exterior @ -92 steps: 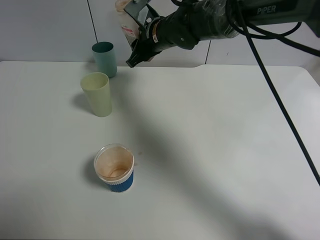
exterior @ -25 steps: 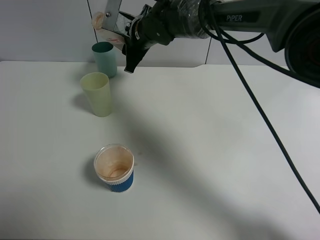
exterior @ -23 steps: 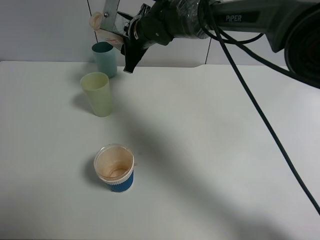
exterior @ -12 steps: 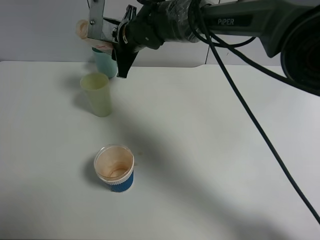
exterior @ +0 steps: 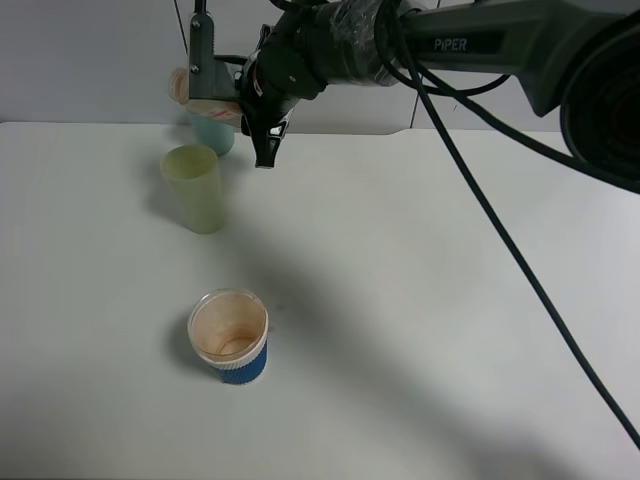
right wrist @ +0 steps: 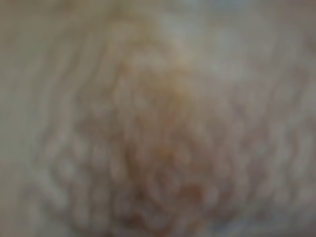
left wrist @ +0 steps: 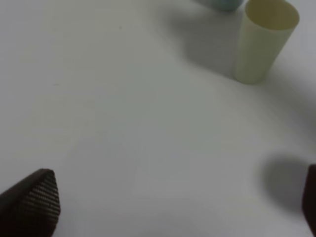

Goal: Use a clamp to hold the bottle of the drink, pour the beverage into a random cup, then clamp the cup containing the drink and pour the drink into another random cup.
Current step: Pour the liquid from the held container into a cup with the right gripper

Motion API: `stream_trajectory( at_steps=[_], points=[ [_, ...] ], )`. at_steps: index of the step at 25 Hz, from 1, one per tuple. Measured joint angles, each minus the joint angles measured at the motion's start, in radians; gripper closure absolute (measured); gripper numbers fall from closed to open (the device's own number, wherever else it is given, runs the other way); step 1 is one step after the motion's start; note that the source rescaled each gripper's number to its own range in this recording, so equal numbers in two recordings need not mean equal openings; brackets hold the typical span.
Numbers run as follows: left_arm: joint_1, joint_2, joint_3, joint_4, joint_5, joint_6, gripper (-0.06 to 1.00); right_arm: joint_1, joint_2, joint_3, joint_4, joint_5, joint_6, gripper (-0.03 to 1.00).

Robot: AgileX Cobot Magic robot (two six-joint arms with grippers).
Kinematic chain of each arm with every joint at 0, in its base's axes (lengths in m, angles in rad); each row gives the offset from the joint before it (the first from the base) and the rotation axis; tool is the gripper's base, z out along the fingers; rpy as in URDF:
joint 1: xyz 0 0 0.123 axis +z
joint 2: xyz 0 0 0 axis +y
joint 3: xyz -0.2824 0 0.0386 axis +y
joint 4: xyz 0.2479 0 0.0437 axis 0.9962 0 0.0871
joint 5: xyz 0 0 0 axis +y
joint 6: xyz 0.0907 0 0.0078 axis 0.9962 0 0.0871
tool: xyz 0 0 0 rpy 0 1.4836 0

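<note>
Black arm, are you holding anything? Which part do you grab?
The right gripper is shut on the bottle, pinching its labelled body; the neck sticks out. The left gripper is open, holding nothing.

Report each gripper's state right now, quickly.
Left gripper: open, holding nothing.
Right gripper: shut on the bottle.

The right half of the surface [exterior: 470,300] is bare, so there is lots of room to pass there. Three cups stand on the left side. The teal cup [exterior: 212,139] is at the back, with the yellow cup [exterior: 196,188] near it in front. The short blue cup [exterior: 229,338] is well apart, nearer the front, with a wide gap between. Over the teal cup, the black arm [exterior: 330,45] and the right pincer [exterior: 232,110] gripping the tipped bottle [exterior: 183,88] block the way down.
</note>
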Motion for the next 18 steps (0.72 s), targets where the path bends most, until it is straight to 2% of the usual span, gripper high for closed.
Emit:
stream_trajectory(
  at_steps=[7, 18],
  points=[
    [0.0, 0.0, 0.0, 0.0, 0.0, 0.001, -0.03, 0.0, 0.04, -0.099, 0.0, 0.033, -0.002, 0.93],
    [0.0, 0.0, 0.0, 0.0, 0.0, 0.001, -0.03, 0.001, 0.077, -0.109, -0.055, 0.093, -0.045, 0.93]
  ],
)
